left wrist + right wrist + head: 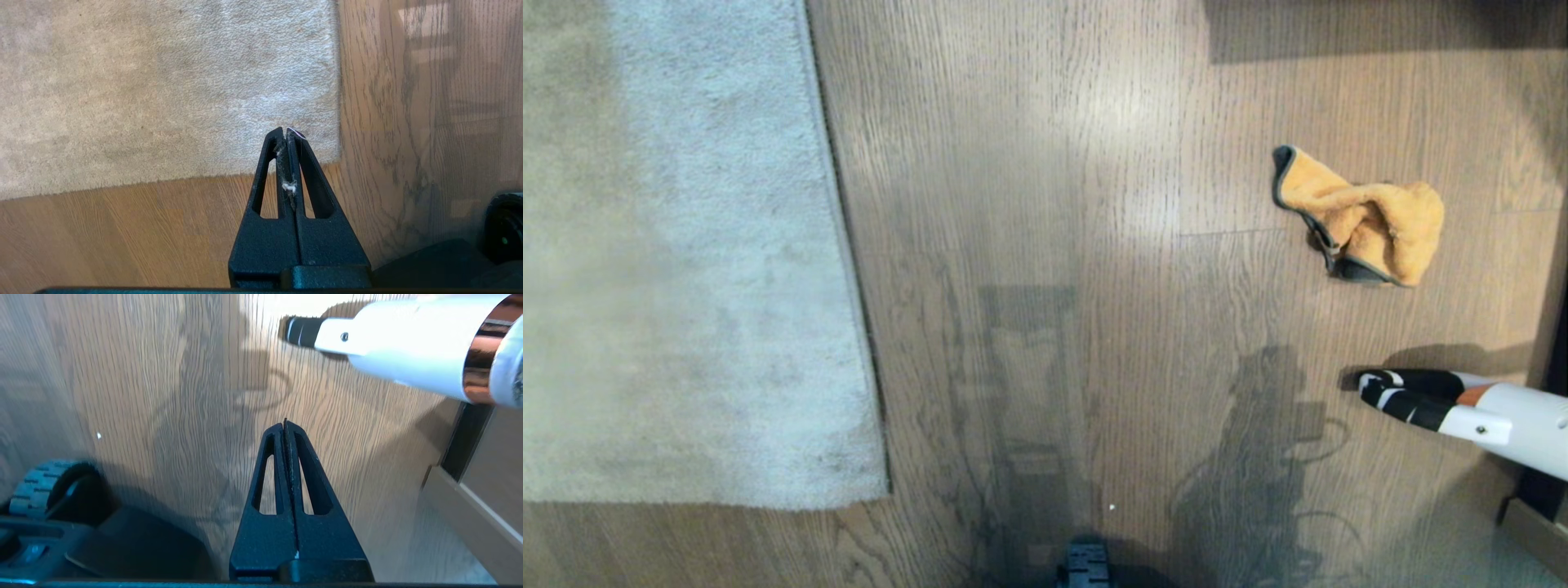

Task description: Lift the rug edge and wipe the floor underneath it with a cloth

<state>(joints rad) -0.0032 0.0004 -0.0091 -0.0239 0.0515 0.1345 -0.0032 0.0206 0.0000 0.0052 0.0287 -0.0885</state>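
The rug [686, 245] is seen lying flat on the floor [1045, 204], its long edge and near corner pressed down with nothing raised, while the cloth [1364, 220] is left crumpled on bare planks well to the right, untouched by either arm. Nothing in these views shows the task as begun: no edge is lifted and no cloth is held, so the pick-up, the lift and the wipe are all judged to be outstanding, though whether any wiping has been done cannot be told from the boards themselves.

The left gripper [286, 132] is shown with its fingers pressed together on nothing but a few wisps of fluff, poised above the rug's near corner, just inside the edge where pile gives way to wood. The right gripper [284, 424] is likewise clenched and empty, held over bare floor close to the robot's base [61, 522]; the cloth is absent from its wrist view and is judged to lie well apart from it, further forward. A white tube with a black tip [1445, 404] is seen entering at the right of the head view, near the cloth but not touching it; its purpose cannot be told
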